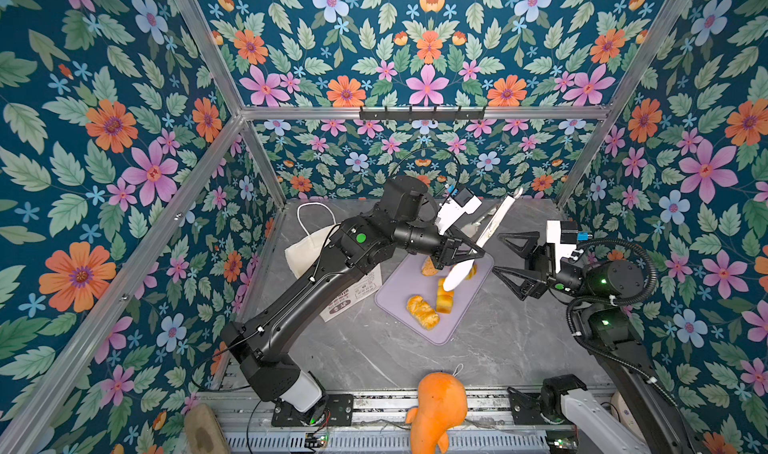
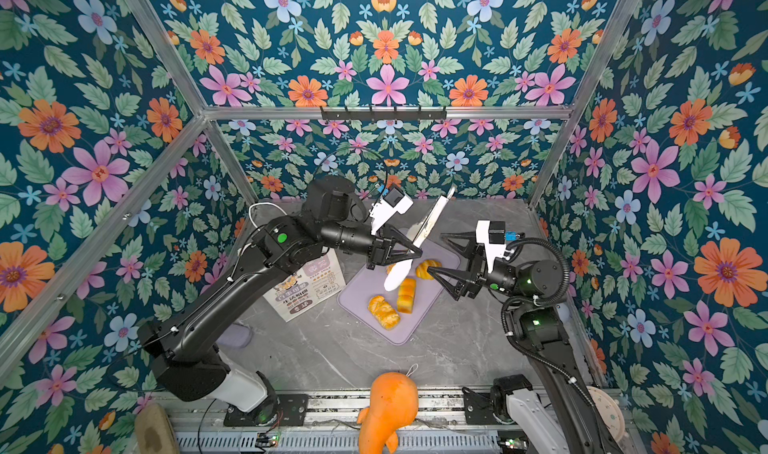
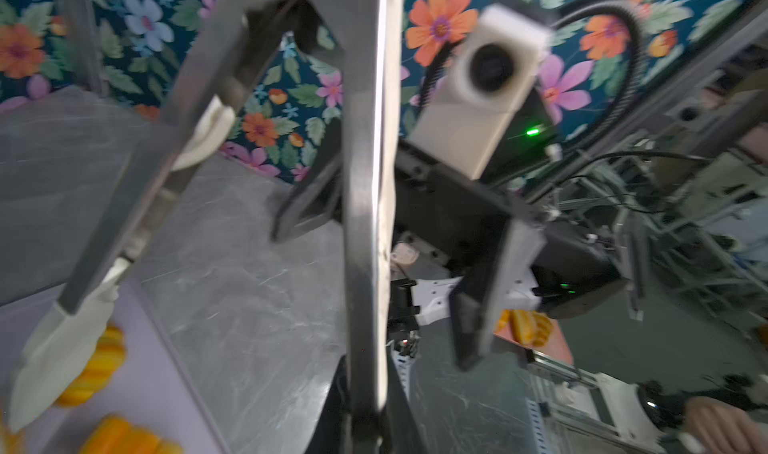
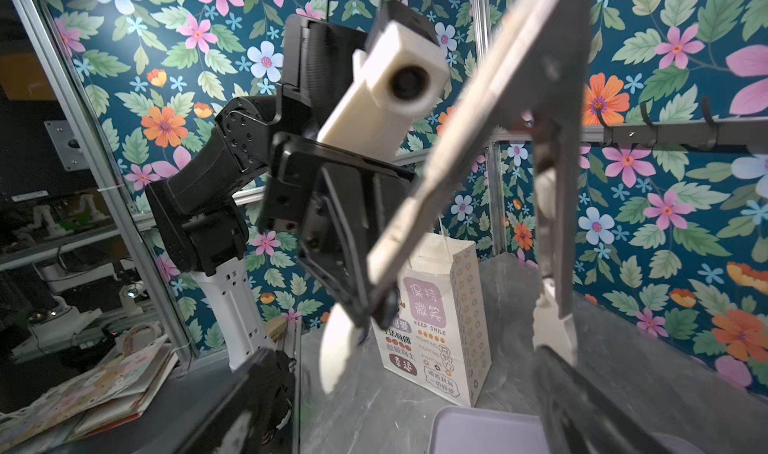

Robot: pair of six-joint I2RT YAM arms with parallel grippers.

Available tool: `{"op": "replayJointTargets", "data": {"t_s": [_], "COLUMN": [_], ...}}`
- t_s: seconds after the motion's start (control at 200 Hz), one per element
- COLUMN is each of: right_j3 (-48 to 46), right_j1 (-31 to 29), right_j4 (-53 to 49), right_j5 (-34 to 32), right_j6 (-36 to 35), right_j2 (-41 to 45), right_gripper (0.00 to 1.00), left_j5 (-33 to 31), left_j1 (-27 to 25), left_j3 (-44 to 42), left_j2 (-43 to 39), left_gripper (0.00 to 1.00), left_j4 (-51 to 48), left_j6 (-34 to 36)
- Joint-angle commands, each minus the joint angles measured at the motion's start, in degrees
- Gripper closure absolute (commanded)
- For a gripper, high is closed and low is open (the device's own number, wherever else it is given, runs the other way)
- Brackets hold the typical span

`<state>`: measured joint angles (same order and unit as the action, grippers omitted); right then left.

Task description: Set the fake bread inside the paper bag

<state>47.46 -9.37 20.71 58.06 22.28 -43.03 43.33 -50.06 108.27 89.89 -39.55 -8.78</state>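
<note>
Clamping the left tool (image 1: 480, 251) narrowly on a pair of metal tongs (image 1: 494, 219) and holding them tilted, with a white tip pointing down over the lilac tray (image 1: 465, 306) and the joined end rising toward the back wall. In the right wrist view, showing the tongs' two arms splayed apart. Spreading the right tool (image 1: 497, 253) wide and gripping nothing, just beside the tongs at the tray's right edge.

Leaving all four pieces of fake bread (image 1: 423, 312) lying on the tray: the twisted roll (image 2: 383, 311) nearest the front, the blocky loaf piece (image 1: 444, 298) just beside it, and farther back the speckled bun (image 1: 429, 267) and the croissant (image 2: 428, 268), both partly hidden behind the left tool and the tongs.

Reaching the left arm over the paper bag (image 2: 309, 289), which is standing upright on the grey table (image 1: 478, 348) just left of the tray.
</note>
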Motion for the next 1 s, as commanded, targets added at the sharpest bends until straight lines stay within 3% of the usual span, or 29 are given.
{"op": "replayJointTargets", "data": {"t_s": [0.0,0.16,0.28,0.5,0.645,0.725,0.85,0.995], "right_j3": [5.6,15.9,20.1,21.1,25.4,28.4,34.5,33.3], "right_j1": [0.0,0.0,0.0,0.0,-0.4,-2.8,-10.0,-12.6], "right_j4": [-26.1,-49.2,-58.1,-57.7,-55.8,-58.5,-70.9,-72.0], "right_j5": [-2.7,-5.4,-4.5,-7.5,-6.0,-5.4,-11.9,-14.0], "right_j6": [-14.4,-26.9,-34.6,-49.6,-54.6,-60.4,-68.9,-69.2], "right_j2": [0.9,-2.6,-5.7,-11.5,-16.3,-19.5,-26.2,-28.9], "right_gripper": [0.02,0.01,0.01,0.04,0.05,0.05,0.05,0.05], "left_j5": [-17.5,-26.7,-29.6,-26.1,-26.6,-26.9,-27.4,-26.0], "left_j1": [0.1,0.0,-0.1,-1.2,-2.9,-3.2,-3.6,-4.7], "left_j3": [2.3,3.0,3.1,2.7,-1.3,-2.9,-4.4,-5.0], "left_j2": [2.0,5.6,7.2,5.0,3.3,3.7,2.8,1.4], "left_gripper": [1.00,1.00,1.00,1.00,1.00,1.00,1.00,1.00], "left_j4": [-16.3,-25.9,-29.9,-31.4,-30.8,-30.9,-28.9,-27.5], "left_j6": [10.6,15.6,17.8,20.7,21.6,21.8,21.9,23.7]}}
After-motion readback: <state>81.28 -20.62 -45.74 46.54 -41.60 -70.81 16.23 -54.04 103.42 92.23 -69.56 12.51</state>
